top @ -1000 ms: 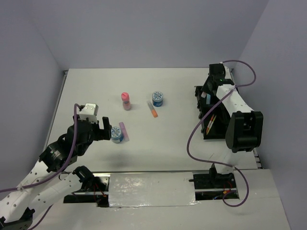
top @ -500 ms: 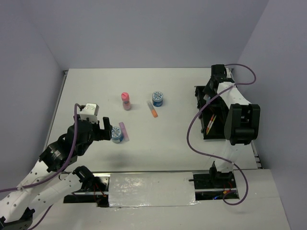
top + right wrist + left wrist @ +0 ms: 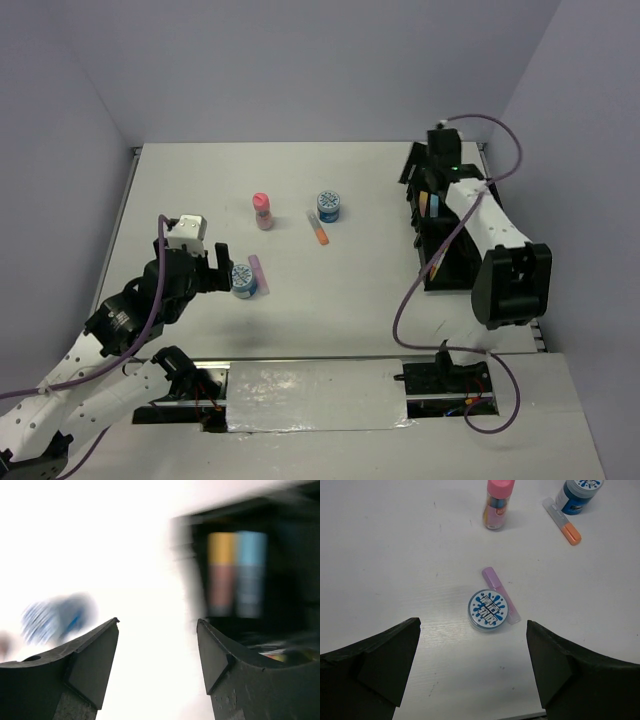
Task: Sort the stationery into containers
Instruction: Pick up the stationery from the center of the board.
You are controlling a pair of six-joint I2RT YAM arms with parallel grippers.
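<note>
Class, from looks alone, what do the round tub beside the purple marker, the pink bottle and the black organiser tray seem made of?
Round tub: likely plastic; smooth lid printed with blue splashes on white.
Pink bottle: probably plastic; plain pink cap, colourful printed body.
Black organiser tray: seemingly moulded plastic; thin uniform black walls, finish too small to judge.

- Robotics lab test cell: white table [image 3: 330,300] boxed in by bare lavender walls [image 3: 300,70].
- Left arm [image 3: 120,322] and right arm [image 3: 490,228] bolted at the table edge.
- Loose purple cables [image 3: 398,312].
</note>
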